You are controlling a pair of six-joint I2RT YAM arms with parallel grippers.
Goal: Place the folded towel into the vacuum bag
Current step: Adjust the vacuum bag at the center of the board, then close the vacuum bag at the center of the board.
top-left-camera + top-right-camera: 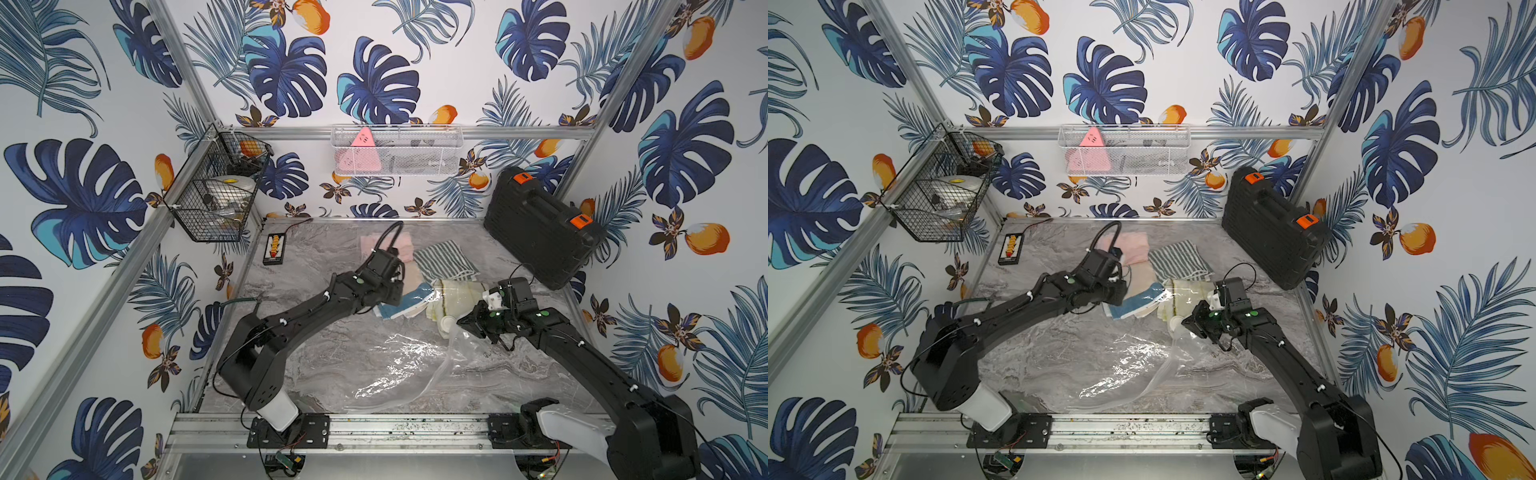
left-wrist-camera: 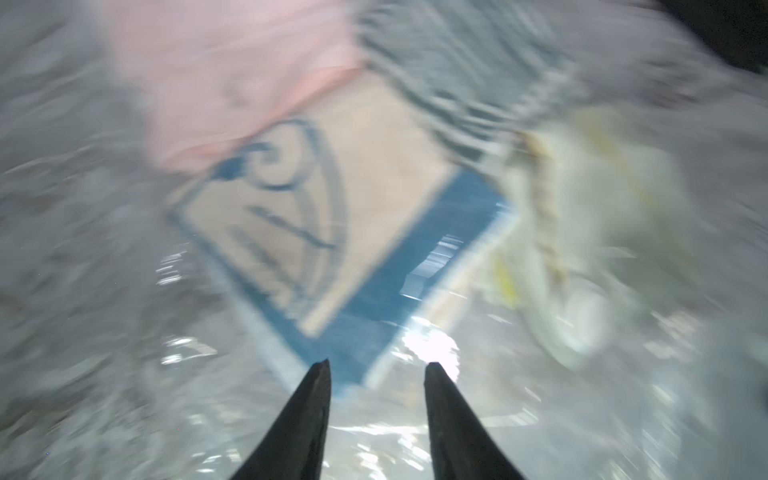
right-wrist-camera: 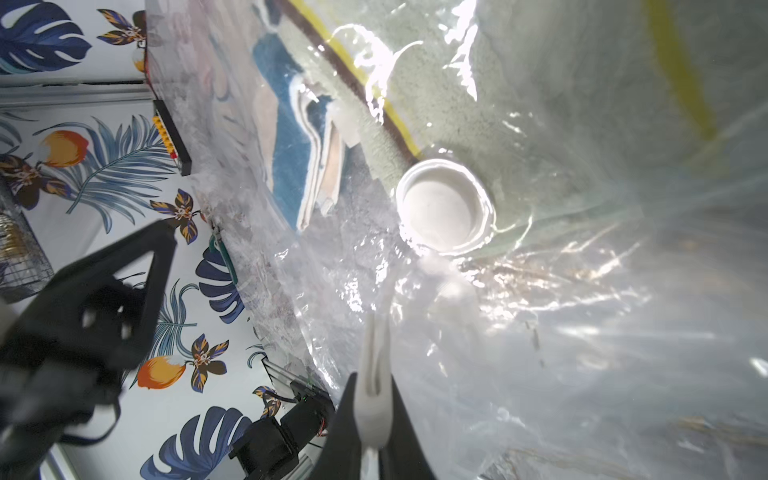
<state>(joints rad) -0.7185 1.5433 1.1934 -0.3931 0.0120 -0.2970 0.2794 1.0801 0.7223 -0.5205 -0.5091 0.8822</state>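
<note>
R gripper (image 3: 372, 388) pinches vacuum bag (image 1: 395, 365) zip edge, L gripper (image 2: 377, 365) part-open, empty over blue-tan towel (image 2: 332, 232); film slippery, limp, so grab towel's folded edge.

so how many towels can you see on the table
4, maybe more hidden: pink towel at the back, striped towel beside it, beige-and-blue towel by the left gripper, and pale yellow-striped towel under the bag plastic.

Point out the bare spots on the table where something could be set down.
Free: the marble strip between the small black counter and the left arm, and the patch in front of the black case. Crowded: the towels at the back middle. The plastic bag covers the front centre.
</note>
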